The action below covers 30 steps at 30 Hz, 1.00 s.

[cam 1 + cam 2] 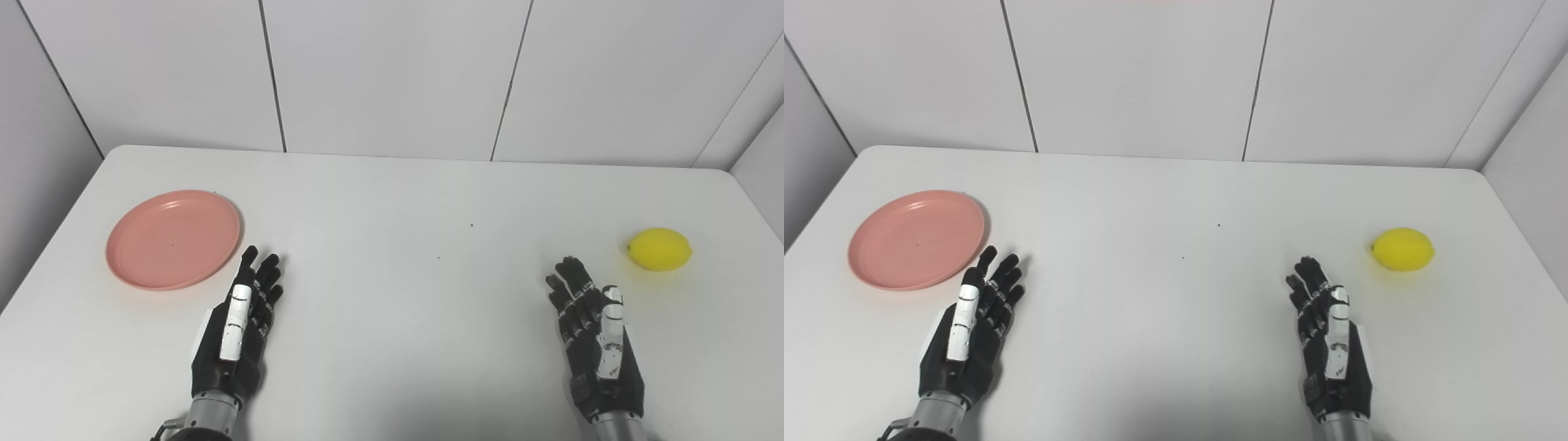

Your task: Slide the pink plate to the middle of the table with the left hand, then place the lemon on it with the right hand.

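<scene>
The plate (173, 239) is a plain salmon pink with no pattern. The lemon (659, 249) is bright, even yellow. The table (392, 202) is plain white, marked only by a few tiny dark specks near its middle. The left hand (236, 334) is black with one white strip running along its length; the right hand (597, 340) is also black, with a white strip speckled by small dark marks. Behind the table, the wall (392, 73) is white, crossed by thin dark seams.
</scene>
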Each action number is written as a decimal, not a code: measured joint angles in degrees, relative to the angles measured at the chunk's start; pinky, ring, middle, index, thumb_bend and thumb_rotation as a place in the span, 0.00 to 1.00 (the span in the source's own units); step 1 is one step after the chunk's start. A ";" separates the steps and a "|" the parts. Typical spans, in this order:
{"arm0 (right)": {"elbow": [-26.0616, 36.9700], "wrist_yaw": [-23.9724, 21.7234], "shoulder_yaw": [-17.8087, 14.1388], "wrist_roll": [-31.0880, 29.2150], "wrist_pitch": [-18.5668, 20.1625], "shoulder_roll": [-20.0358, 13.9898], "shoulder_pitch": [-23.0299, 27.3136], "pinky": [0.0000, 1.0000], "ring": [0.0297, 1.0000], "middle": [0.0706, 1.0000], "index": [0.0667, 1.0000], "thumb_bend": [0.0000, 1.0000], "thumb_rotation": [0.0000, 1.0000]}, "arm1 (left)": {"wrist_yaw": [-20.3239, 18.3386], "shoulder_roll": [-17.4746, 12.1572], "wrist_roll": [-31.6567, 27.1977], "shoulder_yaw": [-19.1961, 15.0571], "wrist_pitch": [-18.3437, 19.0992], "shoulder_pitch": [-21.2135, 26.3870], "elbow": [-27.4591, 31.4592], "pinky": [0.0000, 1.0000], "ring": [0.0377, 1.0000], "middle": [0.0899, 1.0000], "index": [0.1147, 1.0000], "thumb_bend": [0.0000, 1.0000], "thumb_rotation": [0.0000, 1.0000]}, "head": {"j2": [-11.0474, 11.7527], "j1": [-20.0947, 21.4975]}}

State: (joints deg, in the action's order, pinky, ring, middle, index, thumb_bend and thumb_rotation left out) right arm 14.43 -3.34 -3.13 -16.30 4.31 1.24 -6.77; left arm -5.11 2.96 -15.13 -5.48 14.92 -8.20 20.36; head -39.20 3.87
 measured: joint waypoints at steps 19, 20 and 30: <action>0.06 -0.01 0.09 -0.03 0.01 -0.04 0.00 0.98 0.91 0.91 0.87 0.80 0.99 | 0.01 0.00 0.15 0.03 0.06 0.00 0.04 1.00 0.98 0.94 1.00 0.66 0.80 | -0.09 -0.09; 0.07 -0.01 0.09 -0.03 0.01 -0.04 0.00 0.98 0.91 0.91 0.87 0.80 0.98 | 0.01 0.00 0.15 0.03 0.06 0.00 0.04 1.00 0.98 0.94 1.00 0.66 0.80 | -0.09 -0.09; -1.59 -1.84 -0.46 -1.57 -0.41 -1.33 0.11 0.99 0.92 0.92 0.89 0.78 1.00 | 0.13 0.17 2.03 0.95 -1.35 0.13 -1.32 1.00 0.96 0.93 0.98 0.64 0.81 | 3.51 -5.18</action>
State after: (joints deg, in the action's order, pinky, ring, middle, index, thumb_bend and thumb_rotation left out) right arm 12.84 -5.17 -3.59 -17.87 3.91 -0.09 -6.66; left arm -4.98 3.13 -13.10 -4.54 13.58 -8.07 19.04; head -35.69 -1.31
